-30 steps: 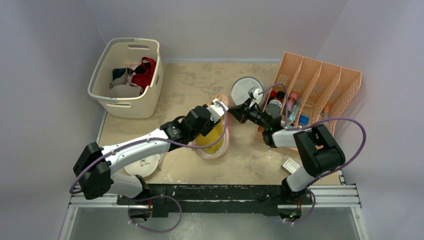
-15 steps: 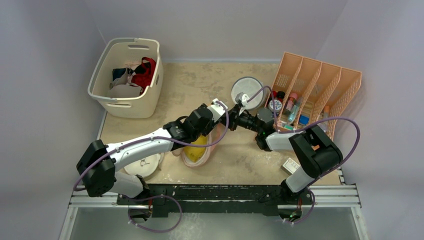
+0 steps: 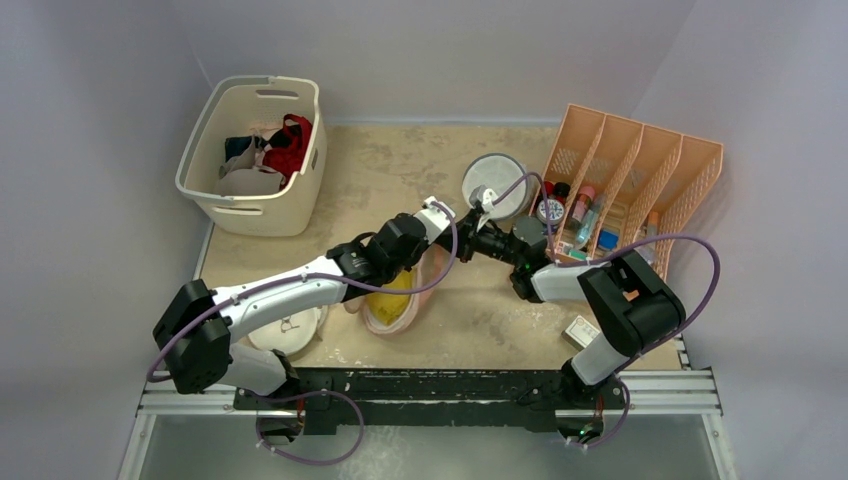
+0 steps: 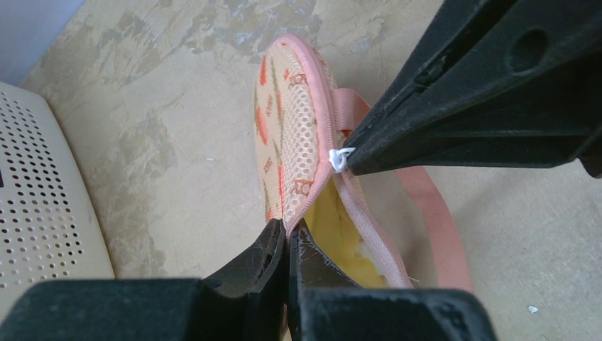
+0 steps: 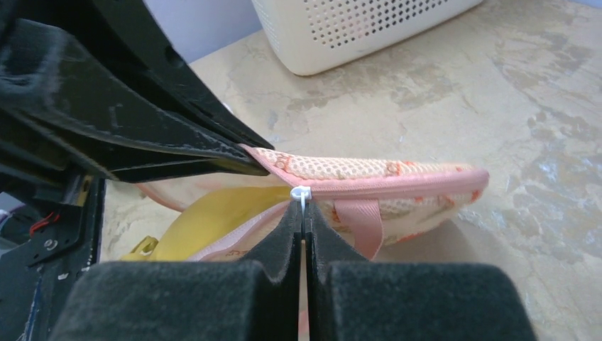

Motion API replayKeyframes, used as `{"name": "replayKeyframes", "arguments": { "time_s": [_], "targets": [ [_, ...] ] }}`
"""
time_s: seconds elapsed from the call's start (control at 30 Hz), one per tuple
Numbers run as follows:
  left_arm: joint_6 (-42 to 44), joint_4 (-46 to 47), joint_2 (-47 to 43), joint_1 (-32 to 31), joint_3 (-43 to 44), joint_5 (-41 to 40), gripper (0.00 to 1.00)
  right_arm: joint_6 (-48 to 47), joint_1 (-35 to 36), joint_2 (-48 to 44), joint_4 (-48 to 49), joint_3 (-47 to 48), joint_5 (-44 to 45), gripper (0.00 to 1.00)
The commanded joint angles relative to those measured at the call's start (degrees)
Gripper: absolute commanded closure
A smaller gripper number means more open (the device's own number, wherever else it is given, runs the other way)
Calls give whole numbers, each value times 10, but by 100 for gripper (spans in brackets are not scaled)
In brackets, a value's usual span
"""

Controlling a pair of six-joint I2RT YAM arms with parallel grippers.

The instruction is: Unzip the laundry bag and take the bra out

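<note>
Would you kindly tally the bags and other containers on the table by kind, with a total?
Printed bag: 1
Round white bag, and another: 2
Basket: 1
Organizer: 1
Total: 5

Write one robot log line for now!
left gripper shut on bag edge | right gripper shut on zip pull | bag partly open | bra inside

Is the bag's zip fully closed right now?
No, the laundry bag gapes open near the right claw, yellow bra showing inside.
</note>
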Motion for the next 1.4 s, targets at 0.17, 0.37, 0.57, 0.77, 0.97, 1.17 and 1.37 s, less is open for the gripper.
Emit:
{"name": "replayKeyframes", "arguments": {
  "time_s": [0.17, 0.37, 0.57, 0.77, 0.97, 1.17, 1.37],
  "targets": [
    [-3, 26, -24, 1, 15, 45, 100, 2, -41, -15, -57, 21, 79, 100],
    [-3, 26, -29, 1, 14, 43, 100, 62, -120, -16, -17, -11, 63, 100],
    [-3, 22, -20, 1, 15, -53, 100, 64, -141, -40, -12, -33, 82, 100],
    [-2, 13, -17, 1, 22, -18, 100, 42, -140, -53, 12, -37, 57, 100],
    [-13, 38, -21, 3, 16, 62, 70, 70, -137, -35, 88, -47, 9, 100],
    [-21, 46, 12, 5, 47, 67, 55, 65, -105, -30, 100, -40, -1, 100],
    [-34, 52, 16, 14, 60, 65, 46, 25, -60, -47, 70, -31, 21, 100]
  ]
}}
